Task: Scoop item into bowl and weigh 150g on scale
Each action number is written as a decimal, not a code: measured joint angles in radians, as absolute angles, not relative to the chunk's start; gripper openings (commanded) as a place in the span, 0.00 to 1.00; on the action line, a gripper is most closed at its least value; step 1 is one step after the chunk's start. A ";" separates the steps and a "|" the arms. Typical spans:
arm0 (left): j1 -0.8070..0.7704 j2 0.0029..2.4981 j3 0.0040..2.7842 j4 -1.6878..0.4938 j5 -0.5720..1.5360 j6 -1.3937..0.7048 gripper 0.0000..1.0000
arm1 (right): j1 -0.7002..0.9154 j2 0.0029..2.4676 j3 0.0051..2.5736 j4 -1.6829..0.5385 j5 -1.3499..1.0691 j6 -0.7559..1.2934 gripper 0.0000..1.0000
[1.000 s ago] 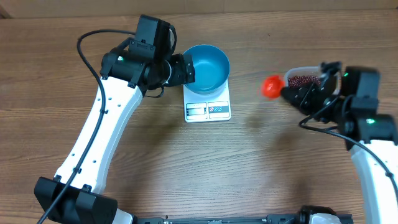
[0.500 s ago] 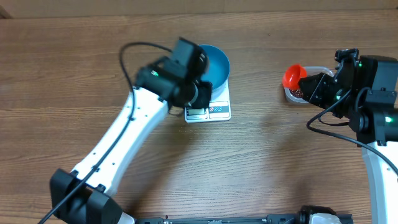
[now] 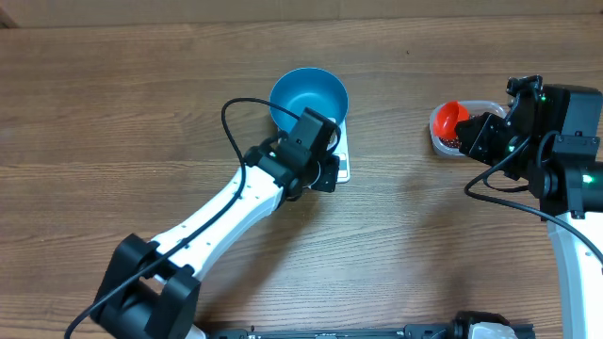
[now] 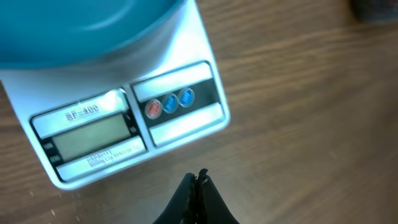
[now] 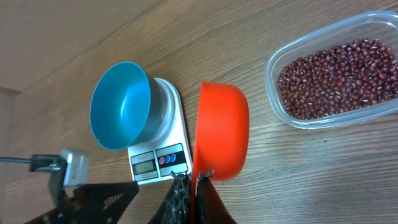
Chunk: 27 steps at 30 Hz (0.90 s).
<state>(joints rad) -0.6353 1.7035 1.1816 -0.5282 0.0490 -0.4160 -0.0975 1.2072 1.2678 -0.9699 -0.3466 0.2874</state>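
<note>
Left hand (image 4: 198, 185) is pinched shut and empty, poised just before the scale (image 4: 180, 124). Right hand (image 5: 193, 186) clenches the orange scoop (image 5: 221, 130) near the tub (image 5: 272, 87) of beans (image 5: 339, 74).

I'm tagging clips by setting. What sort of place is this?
Probably a robotics lab bench, not a kitchen: bare wooden table, left arm and right arm mounted at it, white scale carrying a blue bowl.

Bright, even light; glare on the scale (image 4: 134, 124), nearby bowl (image 4: 81, 25) blurred.
</note>
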 measured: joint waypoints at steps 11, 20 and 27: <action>-0.638 1.864 1.178 -0.383 -0.046 -0.411 0.04 | -0.097 1.207 1.268 -0.972 -0.340 0.287 0.04; -0.638 1.901 1.176 -0.352 -0.097 -0.408 0.04 | -0.097 1.207 1.268 -0.981 -0.340 0.287 0.04; -0.638 1.931 1.177 -0.321 -0.112 -0.408 0.04 | -0.097 1.207 1.268 -0.980 -0.340 0.287 0.04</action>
<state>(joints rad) -0.6384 1.9308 1.1767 -0.3214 -0.1120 -0.4080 -0.0975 1.2072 1.2678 -0.9798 -0.3397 0.2871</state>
